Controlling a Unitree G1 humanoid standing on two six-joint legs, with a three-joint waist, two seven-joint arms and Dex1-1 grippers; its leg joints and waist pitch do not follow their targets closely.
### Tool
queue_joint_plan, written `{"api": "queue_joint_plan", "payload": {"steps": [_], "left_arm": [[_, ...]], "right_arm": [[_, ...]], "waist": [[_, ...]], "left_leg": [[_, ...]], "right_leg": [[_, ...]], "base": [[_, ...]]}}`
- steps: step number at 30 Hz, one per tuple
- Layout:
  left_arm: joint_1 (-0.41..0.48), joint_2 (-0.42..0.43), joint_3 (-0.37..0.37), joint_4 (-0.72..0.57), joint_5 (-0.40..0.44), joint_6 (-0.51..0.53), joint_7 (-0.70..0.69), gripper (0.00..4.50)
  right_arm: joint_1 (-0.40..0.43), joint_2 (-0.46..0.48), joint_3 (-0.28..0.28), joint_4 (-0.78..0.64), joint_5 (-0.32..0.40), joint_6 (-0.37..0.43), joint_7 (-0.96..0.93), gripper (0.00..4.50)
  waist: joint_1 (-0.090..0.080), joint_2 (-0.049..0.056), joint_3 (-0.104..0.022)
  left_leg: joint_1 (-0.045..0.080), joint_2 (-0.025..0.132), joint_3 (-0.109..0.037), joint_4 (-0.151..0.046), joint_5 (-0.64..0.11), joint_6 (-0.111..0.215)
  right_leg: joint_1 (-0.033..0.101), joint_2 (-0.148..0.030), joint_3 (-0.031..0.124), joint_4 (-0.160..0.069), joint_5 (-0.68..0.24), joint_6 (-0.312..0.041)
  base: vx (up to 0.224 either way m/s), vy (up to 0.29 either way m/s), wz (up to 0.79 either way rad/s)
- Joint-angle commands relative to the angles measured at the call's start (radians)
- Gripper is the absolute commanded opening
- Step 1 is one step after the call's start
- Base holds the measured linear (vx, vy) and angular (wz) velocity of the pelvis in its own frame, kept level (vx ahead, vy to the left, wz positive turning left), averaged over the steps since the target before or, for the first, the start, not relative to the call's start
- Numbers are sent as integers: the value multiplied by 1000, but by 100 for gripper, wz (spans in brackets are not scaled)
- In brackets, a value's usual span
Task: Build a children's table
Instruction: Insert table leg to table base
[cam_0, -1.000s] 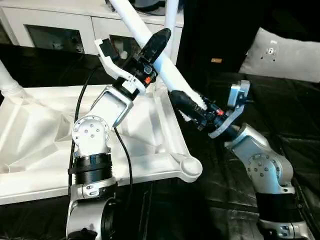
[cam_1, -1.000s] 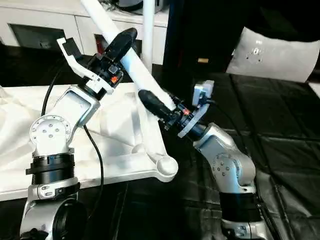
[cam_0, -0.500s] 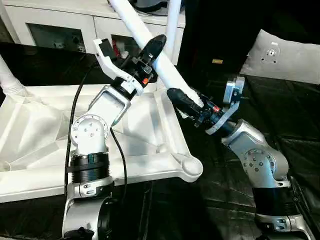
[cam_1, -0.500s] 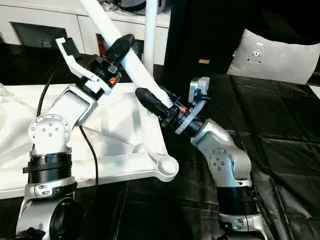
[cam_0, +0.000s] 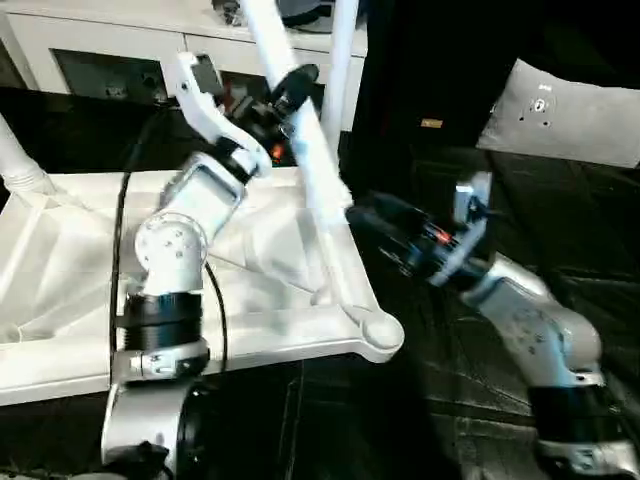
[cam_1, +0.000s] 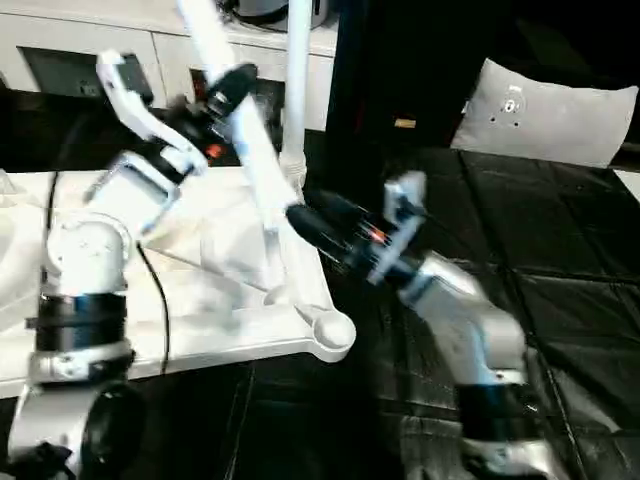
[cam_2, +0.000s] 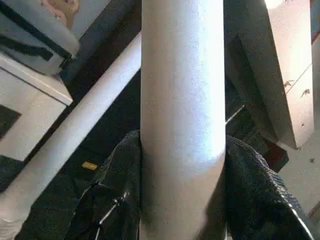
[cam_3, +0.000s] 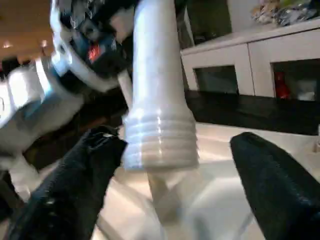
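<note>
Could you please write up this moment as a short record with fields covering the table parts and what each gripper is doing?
table top: white table top lying underside up, ribs showing
free corner socket: round near corner socket, no leg in it
held leg: white leg, tilted, threaded end down over the top
left gripper: left gripper shut on the leg
right gripper: right gripper open, fingers apart either side of the threaded end
standing leg: upright leg at the far corner

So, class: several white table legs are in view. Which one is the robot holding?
The slanted leg crossing above the tabletop, clamped in the left pincer. The other legs, one at the far right corner and one at the far left, stand in sockets.
</note>
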Motion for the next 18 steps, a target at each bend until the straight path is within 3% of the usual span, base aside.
{"api": "queue_joint_plan", "payload": {"steps": [1,6,9,10,11,14,18], "left_arm": [[-21,11,-21,-8,20,-9,-21,187],[-23,19,-39,-11,36,-10,-37,187],[-26,22,-52,-10,46,-11,-49,187],[-26,23,-56,-10,48,-11,-54,187],[-26,24,-58,-11,49,-11,-57,187],[-24,27,-78,-12,60,-10,-82,187],[-8,33,-121,-34,63,-17,-164,187]], "right_arm": [[5,-29,-66,10,-11,-14,-7,432],[-16,-57,-117,1,-8,-57,-36,450],[-34,-93,-108,-13,-33,-41,-52,450],[-40,-105,-105,-21,-27,-20,-41,450],[-44,-109,-106,-25,-21,-11,-35,450],[-72,-111,-117,-35,13,17,-6,450],[-86,-144,-66,-30,16,36,60,450]], "waist": [[3,12,-78],[7,17,-79],[6,15,-78],[7,20,-78],[6,17,-78],[3,22,-78],[4,23,-79]], "left_leg": [[1,45,-7,-67,7,17],[1,46,-8,-68,-14,14],[0,43,-8,-68,-12,13],[1,42,-8,-67,-15,14],[1,43,-8,-67,-21,18],[0,42,-8,-66,-29,27],[0,45,-10,-67,-22,32]], "right_leg": [[78,-86,55,-66,-104,-146],[79,-87,53,-69,-127,-153],[81,-85,53,-70,-134,-150],[81,-84,53,-70,-136,-152],[81,-83,53,-71,-138,-152],[81,-83,52,-73,-147,-154],[82,-84,51,-72,-141,-163]], "base": [[0,0,0],[0,0,0],[0,0,0],[0,0,0],[0,0,0],[0,0,0],[0,0,0]]}}
